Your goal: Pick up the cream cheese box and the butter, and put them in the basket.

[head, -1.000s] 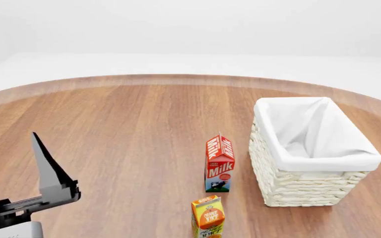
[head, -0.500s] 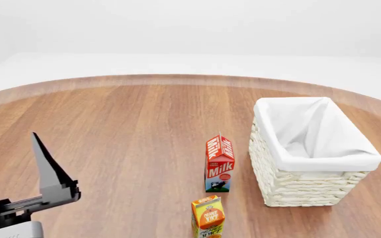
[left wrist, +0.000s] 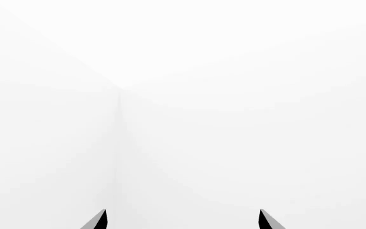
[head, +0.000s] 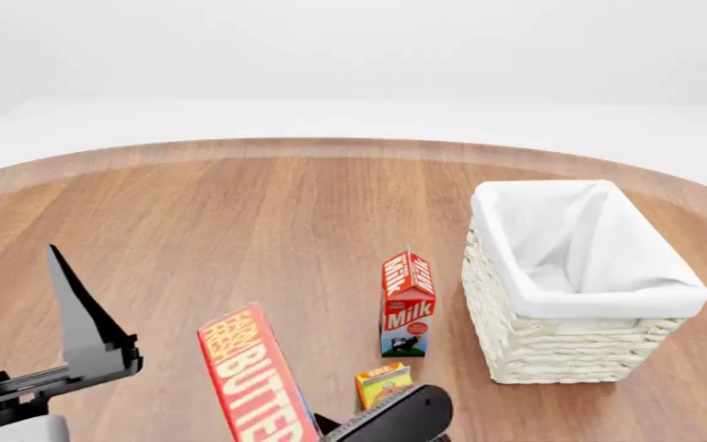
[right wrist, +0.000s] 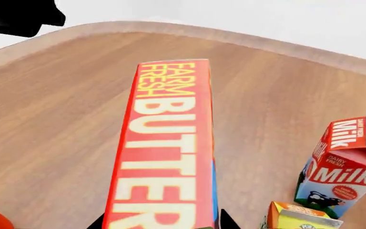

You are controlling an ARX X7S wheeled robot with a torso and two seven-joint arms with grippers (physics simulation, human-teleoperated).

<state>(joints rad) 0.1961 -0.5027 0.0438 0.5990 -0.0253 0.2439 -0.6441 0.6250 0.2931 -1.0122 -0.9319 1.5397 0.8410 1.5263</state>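
Head view: the round wooden worktop (head: pixel 243 212) fills most of the scene, curving away toward a white background. On its right side stands the basket (head: pixel 574 318), white woven wicker with a white cloth liner; nothing can be seen inside it. Just left of the basket, apart from it, the red milk carton (head: pixel 408 304) stands upright. Nearer than the milk and partly hidden, the orange juice carton (head: pixel 385 383) shows only its top.

The butter (head: pixel 253 382) is at the near centre, raised and tilted with its lettered red face up, left of the juice carton. In the right wrist view the butter (right wrist: pixel 167 152) runs lengthways out from between the right hand's (right wrist: pixel 160 224) dark fingers, which sit tight against both its sides, so that hand is clamped on it.

The left hand (head: pixel 77 322) rises at the near left, one dark pointed finger up; the left wrist view shows its fingertips (left wrist: pixel 97 220) spread apart with nothing between them.

The cream cheese box appears in no view.
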